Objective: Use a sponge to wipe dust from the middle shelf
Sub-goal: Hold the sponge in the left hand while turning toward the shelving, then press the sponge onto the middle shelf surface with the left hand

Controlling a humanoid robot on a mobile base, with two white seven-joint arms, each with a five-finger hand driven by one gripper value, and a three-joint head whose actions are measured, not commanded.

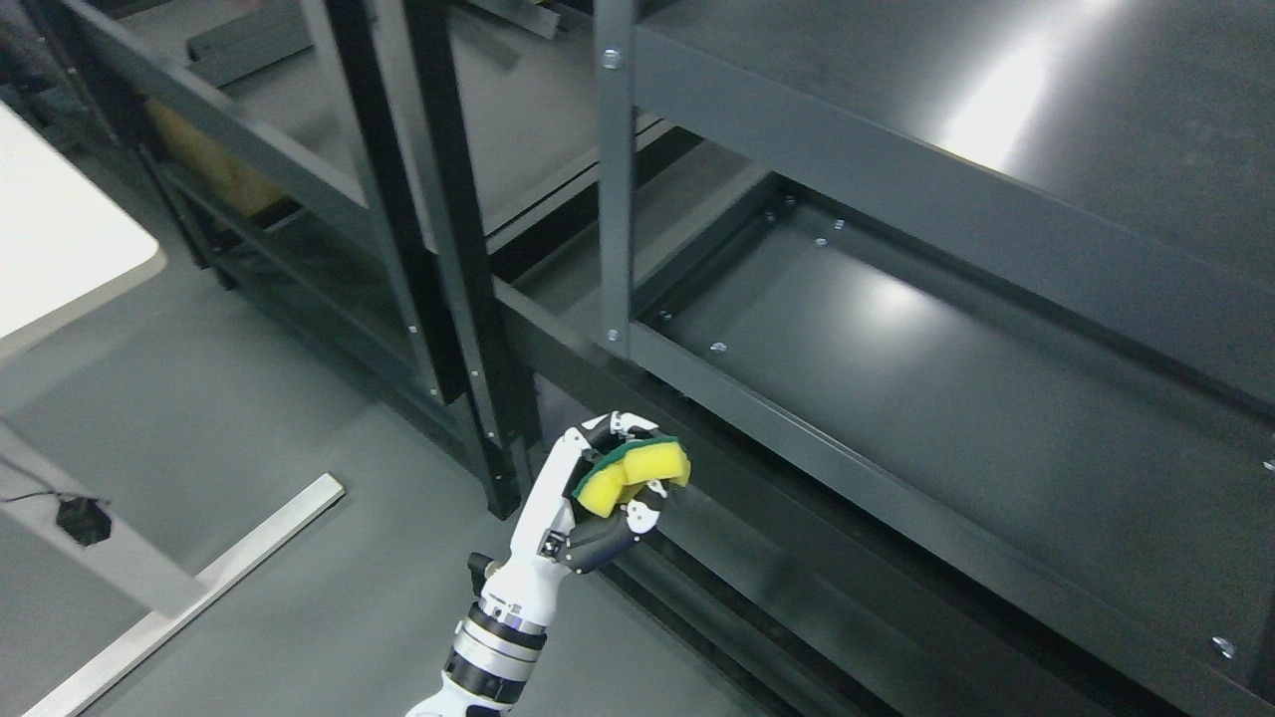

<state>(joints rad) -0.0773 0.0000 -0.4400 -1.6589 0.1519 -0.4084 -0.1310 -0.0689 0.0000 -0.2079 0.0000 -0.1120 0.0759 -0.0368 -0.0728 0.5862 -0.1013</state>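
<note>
My left hand point(620, 460) comes up from the bottom edge, left of the middle. Its fingers are curled around a yellow sponge with a green scouring side point(637, 474). The hand holds the sponge in the air in front of the dark grey metal rack, just below and left of the front rail of the middle shelf point(896, 398). The sponge is not touching the shelf. The shelf surface is bare dark metal with a light glare. The right arm is not in view.
The rack's upright post point(616, 179) stands above the hand, with the top shelf point(996, 100) to its right. A second rack point(398, 249) stands at the left with a brown box point(209, 164). A white table point(60, 239) and its floor bar point(199, 588) are at the left.
</note>
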